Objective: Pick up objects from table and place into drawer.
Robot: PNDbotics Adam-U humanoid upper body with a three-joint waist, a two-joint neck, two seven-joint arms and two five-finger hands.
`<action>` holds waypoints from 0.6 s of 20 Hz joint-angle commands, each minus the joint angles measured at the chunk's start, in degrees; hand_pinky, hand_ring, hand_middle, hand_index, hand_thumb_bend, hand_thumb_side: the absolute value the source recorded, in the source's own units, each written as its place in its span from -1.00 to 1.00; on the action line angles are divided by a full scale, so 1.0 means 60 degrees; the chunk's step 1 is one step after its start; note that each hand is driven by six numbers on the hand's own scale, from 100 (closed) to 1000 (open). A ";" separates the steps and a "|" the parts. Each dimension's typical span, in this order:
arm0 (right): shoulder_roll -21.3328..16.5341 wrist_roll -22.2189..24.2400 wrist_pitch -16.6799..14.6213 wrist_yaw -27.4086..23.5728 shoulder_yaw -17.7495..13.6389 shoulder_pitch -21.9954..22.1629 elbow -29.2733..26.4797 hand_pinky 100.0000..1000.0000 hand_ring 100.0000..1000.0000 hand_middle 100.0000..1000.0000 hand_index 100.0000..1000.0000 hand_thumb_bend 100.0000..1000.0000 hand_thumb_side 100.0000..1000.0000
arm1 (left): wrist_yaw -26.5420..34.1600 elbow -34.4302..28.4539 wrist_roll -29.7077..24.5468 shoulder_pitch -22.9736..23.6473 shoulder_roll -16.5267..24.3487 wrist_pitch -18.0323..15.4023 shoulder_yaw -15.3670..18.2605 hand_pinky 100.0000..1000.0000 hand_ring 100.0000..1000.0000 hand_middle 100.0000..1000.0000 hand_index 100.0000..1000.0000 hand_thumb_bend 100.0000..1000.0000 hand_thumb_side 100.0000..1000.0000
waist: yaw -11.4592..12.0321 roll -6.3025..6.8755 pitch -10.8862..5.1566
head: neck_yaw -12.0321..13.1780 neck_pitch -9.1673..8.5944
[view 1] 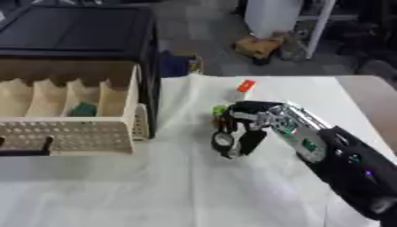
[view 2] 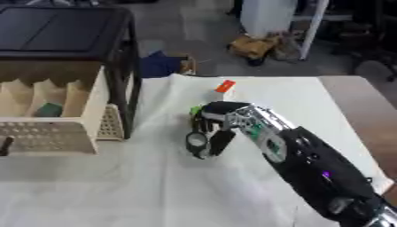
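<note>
My right hand (view 1: 236, 133) reaches in from the lower right and points down at the middle of the white-covered table (view 1: 155, 190). A small green and yellow thing (view 1: 220, 109) shows right against the hand's far left side, partly hidden by it; whether the hand holds it is unclear. An orange and white object (view 1: 243, 88) lies farther back on the table. At the left the beige drawer (view 1: 77, 135) stands pulled out of a black cabinet (view 1: 77, 31). Its dividers form several compartments, and a green object (view 1: 83, 108) lies in one of them.
The drawer's perforated front carries a black handle (view 1: 31, 148) at the left edge. The cloth's near half is bare white. Beyond the table's far edge are a blue thing (view 2: 159, 64) and brown clutter (view 1: 260, 46) on the floor.
</note>
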 commanded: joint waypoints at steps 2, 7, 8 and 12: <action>-0.0319 -0.0130 0.0064 -0.0130 -0.0074 -0.0166 -0.0364 -0.22 0.21 0.01 0.23 -0.70 -0.41 | 0.0071 -0.0118 0.0001 -0.0059 0.0142 0.0034 0.0114 -0.37 -0.39 -0.16 0.57 -0.86 1.00 | -0.0011 0.0019 -0.0255 | -0.0002 -0.0057; -0.0364 -0.0206 0.0103 -0.0220 -0.0082 -0.0236 -0.0573 -0.23 0.20 0.00 0.22 -0.70 -0.38 | 0.0111 -0.0118 0.0010 -0.0060 0.0156 0.0050 0.0121 -0.37 -0.39 -0.16 0.57 -0.85 1.00 | -0.0004 -0.0005 -0.0316 | -0.0006 -0.0038; -0.0375 -0.0228 0.0114 -0.0247 -0.0089 -0.0267 -0.0627 -0.23 0.19 0.00 0.22 -0.69 -0.37 | 0.0123 -0.0118 0.0013 -0.0060 0.0159 0.0055 0.0121 -0.37 -0.39 -0.16 0.57 -0.85 1.00 | -0.0002 -0.0013 -0.0330 | -0.0008 -0.0028; -0.0426 -0.0320 0.0184 -0.0395 -0.0121 -0.0406 -0.0858 -0.24 0.16 -0.02 0.21 -0.69 -0.34 | 0.0191 -0.0118 0.0011 -0.0061 0.0179 0.0096 0.0119 -0.37 -0.38 -0.16 0.57 -0.85 1.00 | 0.0003 -0.0052 -0.0400 | -0.0003 0.0004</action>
